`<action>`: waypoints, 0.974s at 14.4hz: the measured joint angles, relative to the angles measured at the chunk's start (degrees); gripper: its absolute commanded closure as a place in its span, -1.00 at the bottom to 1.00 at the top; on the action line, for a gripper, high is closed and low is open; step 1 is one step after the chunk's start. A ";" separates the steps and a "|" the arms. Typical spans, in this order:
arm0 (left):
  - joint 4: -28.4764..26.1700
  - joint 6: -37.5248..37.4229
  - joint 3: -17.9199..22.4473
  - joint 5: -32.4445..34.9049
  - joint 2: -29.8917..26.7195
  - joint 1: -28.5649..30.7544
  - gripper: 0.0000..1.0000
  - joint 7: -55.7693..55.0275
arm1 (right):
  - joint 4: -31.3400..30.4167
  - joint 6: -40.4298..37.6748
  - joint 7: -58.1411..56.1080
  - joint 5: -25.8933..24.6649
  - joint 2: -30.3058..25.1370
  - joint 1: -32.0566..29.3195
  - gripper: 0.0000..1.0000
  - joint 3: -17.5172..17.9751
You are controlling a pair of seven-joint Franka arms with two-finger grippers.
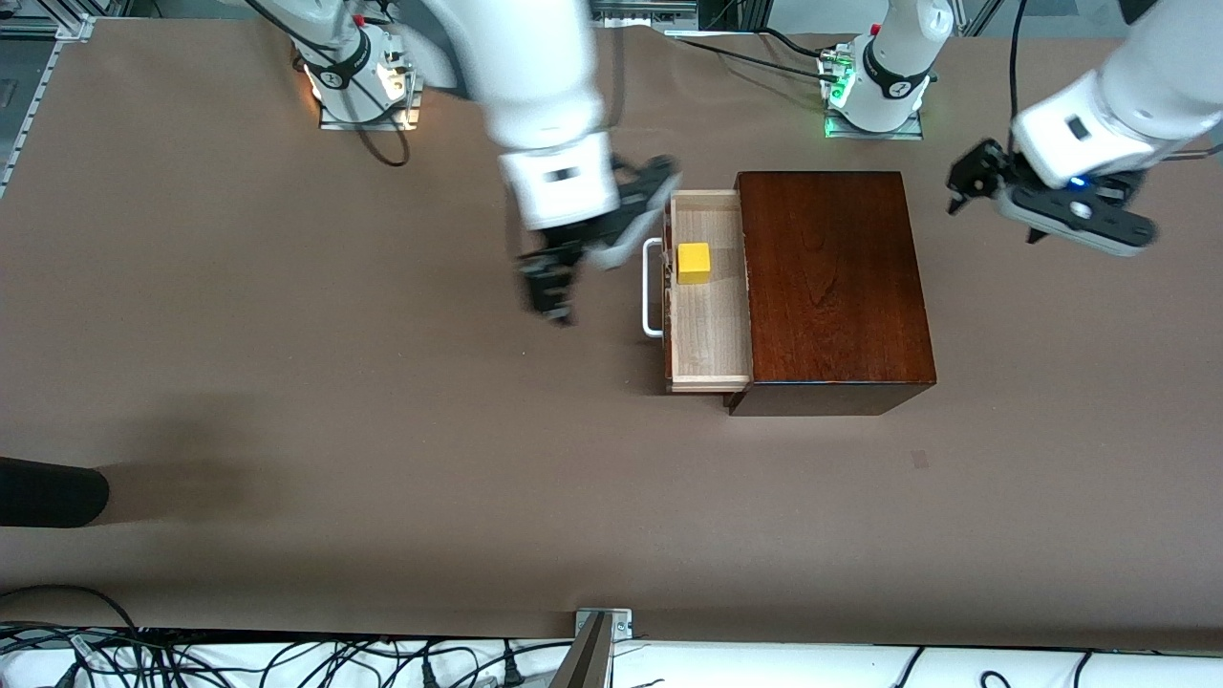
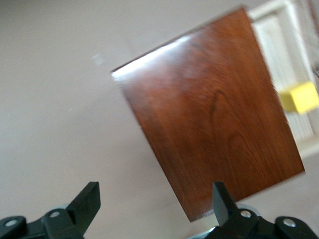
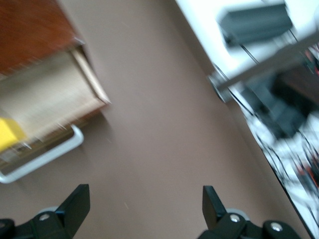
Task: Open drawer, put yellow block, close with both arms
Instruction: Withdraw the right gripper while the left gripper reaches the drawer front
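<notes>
The drawer (image 1: 708, 296) stood pulled out of the dark wooden box (image 1: 833, 287), and the yellow block (image 1: 694, 263) lay inside its tray. The right hand (image 1: 552, 287) hung empty, fingers apart, over the tabletop (image 1: 287, 382) just beside the white handle (image 1: 652, 287). The left hand (image 1: 965, 182), fingers spread and empty, hovered over the tabletop toward the left arm's end. No writing was legible.

The brown table (image 1: 287, 382) is occupied at frame centre-right by 1 mahogany box (image 1: 831, 277), its drawer (image 1: 707, 325) pulled out.
</notes>
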 measured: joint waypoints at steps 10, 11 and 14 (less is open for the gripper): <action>7.26 -5.44 -5.32 -8.39 12.94 -13.87 -1.00 21.23 | -9.63 -12.25 2.72 11.26 -13.22 -12.17 -1.00 -7.29; 9.37 -6.76 -5.57 -8.48 15.01 -15.86 -1.00 21.12 | -12.29 -12.25 2.69 12.01 -15.02 -14.50 -1.00 -7.43; 12.86 -5.20 -6.97 -8.70 20.66 -18.35 -1.00 25.89 | -21.23 -12.23 2.48 13.11 -21.22 -21.36 -1.00 -7.73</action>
